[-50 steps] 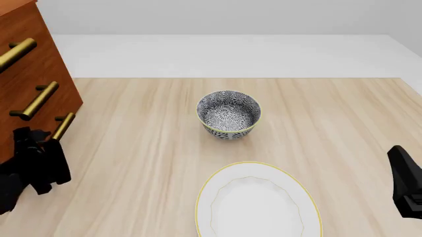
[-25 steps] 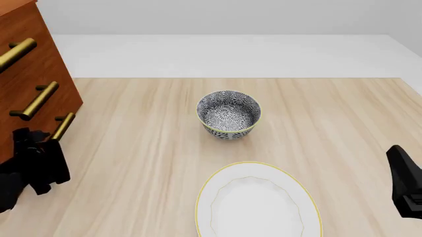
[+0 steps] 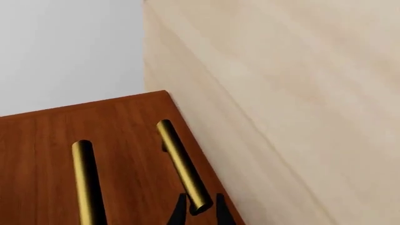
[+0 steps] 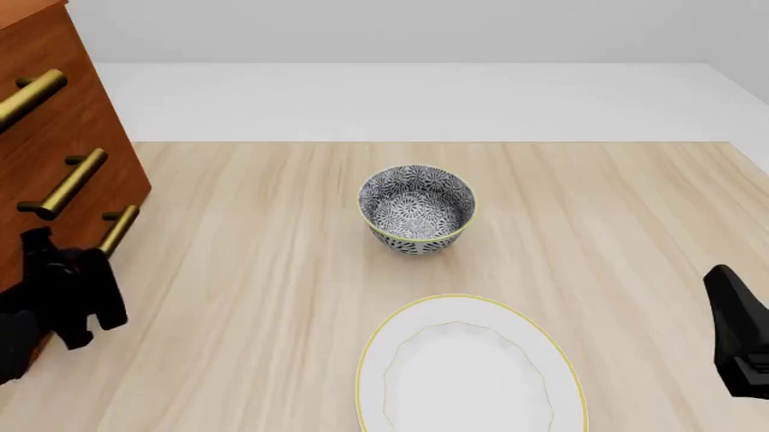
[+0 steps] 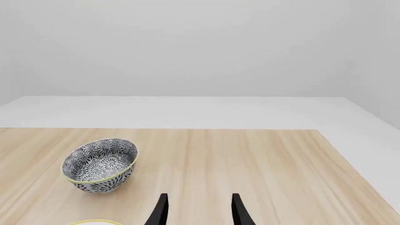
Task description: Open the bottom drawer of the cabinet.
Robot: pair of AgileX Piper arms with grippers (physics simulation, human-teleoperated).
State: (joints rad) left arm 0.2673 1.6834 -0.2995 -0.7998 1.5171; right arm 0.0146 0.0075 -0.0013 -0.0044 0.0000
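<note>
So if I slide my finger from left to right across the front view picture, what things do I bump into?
The cabinet → the left tool by its bottom drawer handle → the patterned bowl → the white plate → the right tool.

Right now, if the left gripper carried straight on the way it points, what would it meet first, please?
Most likely the brass handle of the bottom drawer: its near end sits between the left gripper fingertips. Whether they already touch is unclear.

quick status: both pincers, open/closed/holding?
Left pincer: fingers straddle the bottom drawer handle; closure cannot be told.
Right pincer: open, empty.
</note>
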